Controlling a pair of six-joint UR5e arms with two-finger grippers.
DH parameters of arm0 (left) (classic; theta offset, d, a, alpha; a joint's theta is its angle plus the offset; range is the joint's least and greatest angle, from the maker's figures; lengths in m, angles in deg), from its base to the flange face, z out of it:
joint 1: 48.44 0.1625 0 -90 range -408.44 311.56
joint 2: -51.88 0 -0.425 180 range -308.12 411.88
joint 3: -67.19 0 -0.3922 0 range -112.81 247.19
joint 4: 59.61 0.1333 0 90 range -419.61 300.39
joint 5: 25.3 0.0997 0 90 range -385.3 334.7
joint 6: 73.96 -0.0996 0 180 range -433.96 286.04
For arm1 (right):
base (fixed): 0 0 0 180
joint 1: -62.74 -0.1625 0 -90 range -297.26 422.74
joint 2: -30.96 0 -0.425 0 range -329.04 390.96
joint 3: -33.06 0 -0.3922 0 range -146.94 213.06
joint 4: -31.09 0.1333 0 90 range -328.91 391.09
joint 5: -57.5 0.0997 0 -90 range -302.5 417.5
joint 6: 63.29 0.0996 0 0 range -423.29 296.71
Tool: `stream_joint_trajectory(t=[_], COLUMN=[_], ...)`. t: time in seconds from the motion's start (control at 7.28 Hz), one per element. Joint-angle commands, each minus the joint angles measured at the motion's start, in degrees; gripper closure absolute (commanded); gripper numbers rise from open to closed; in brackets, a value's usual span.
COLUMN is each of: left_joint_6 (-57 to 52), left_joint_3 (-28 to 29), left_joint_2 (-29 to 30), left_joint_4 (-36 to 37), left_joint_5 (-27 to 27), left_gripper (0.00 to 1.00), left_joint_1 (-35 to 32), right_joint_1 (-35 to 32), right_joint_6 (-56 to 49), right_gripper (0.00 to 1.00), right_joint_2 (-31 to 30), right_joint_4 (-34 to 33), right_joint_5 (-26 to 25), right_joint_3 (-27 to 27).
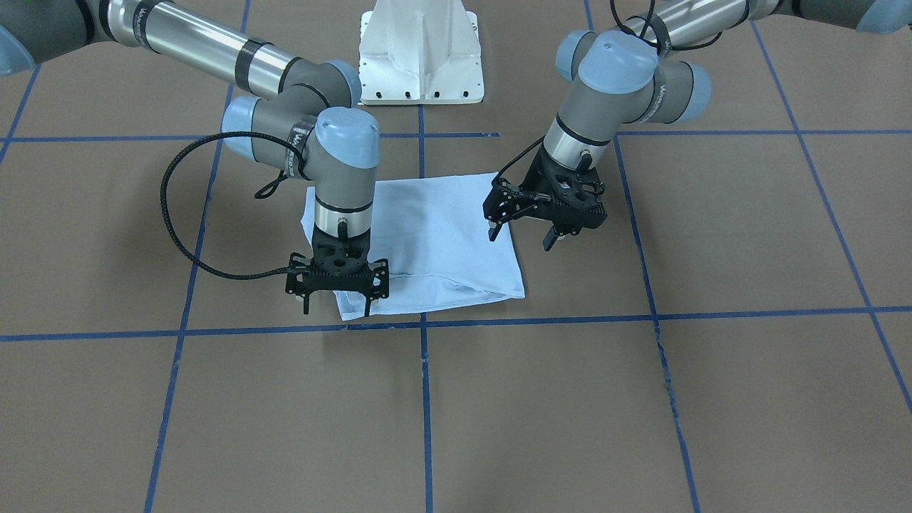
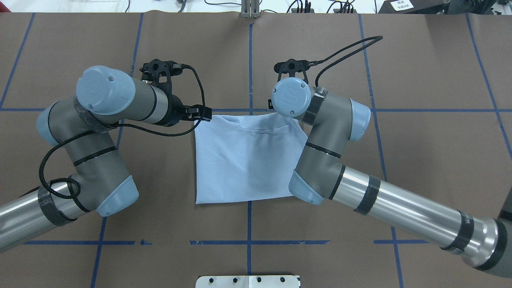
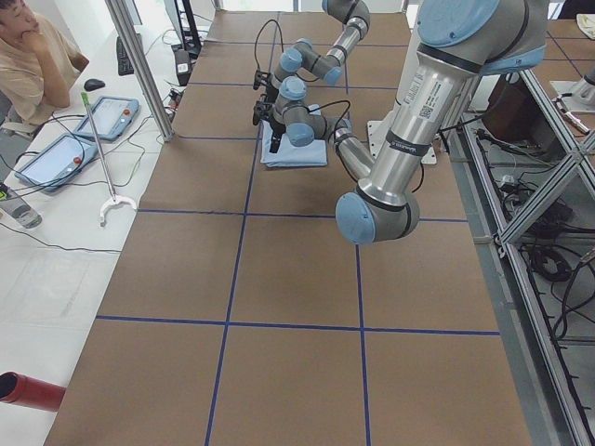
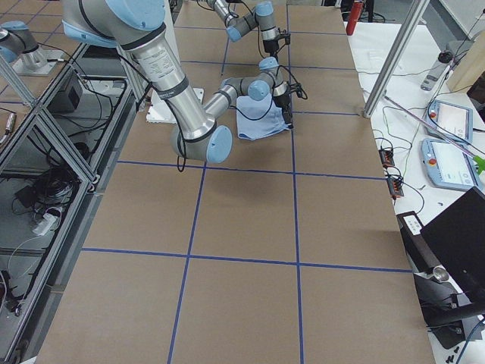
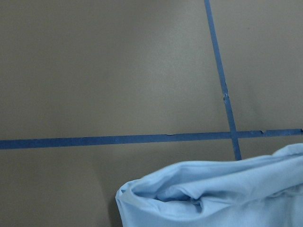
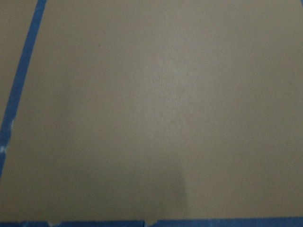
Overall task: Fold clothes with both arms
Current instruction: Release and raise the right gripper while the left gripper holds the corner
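Note:
The light blue T-shirt (image 1: 434, 235) lies folded into a rough rectangle on the brown table, and its print is hidden. It also shows in the overhead view (image 2: 244, 160). My left gripper (image 1: 521, 236) is open and empty, hovering at the shirt's side edge, on the right of the front-facing view. My right gripper (image 1: 337, 306) is open, its fingers straddling the shirt's corner farthest from my base. In the overhead view the left gripper (image 2: 197, 115) is at the shirt's far left corner, and the right gripper is hidden under its wrist. The left wrist view shows a rumpled shirt corner (image 5: 213, 198).
The white pedestal base (image 1: 420, 57) stands behind the shirt. Blue tape lines (image 1: 425, 399) grid the brown table. A seated person (image 3: 28, 56), tablets (image 3: 56, 158) and a red cylinder (image 3: 28, 390) are on a side bench beyond the far table edge.

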Motion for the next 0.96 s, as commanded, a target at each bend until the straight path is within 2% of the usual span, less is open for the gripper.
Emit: stream_joint_trajectory(t=[0.0, 0.14, 0.27, 0.55, 0.82], left_joint_6=[0.13, 0.39, 0.48, 2.93, 2.94], left_joint_3=[-0.13, 0.82, 3.88, 12.92, 13.58], left_joint_2=[-0.31, -0.14, 1.17, 7.56, 7.68], left_joint_4=[0.19, 0.62, 0.71, 0.8, 0.89], left_joint_5=[0.09, 0.18, 0.35, 1.05, 3.85], left_gripper=[0.0, 0.0, 0.0, 0.0, 0.0], left_joint_1=[0.09, 0.52, 0.87, 1.84, 3.86], right_joint_1=[-6.24, -10.27, -12.05, -12.24, -12.24], right_joint_6=[-4.62, -7.34, -9.29, -9.31, -9.31], right_gripper=[0.0, 0.0, 0.0, 0.0, 0.0], right_joint_2=[4.7, 4.79, 4.79, 4.79, 4.62], right_joint_4=[1.43, 1.79, 1.97, 2.05, 2.05], right_joint_5=[4.85, 13.59, 18.12, 19.39, 19.48], right_joint_3=[-5.98, -5.89, -5.81, -5.28, -5.28])
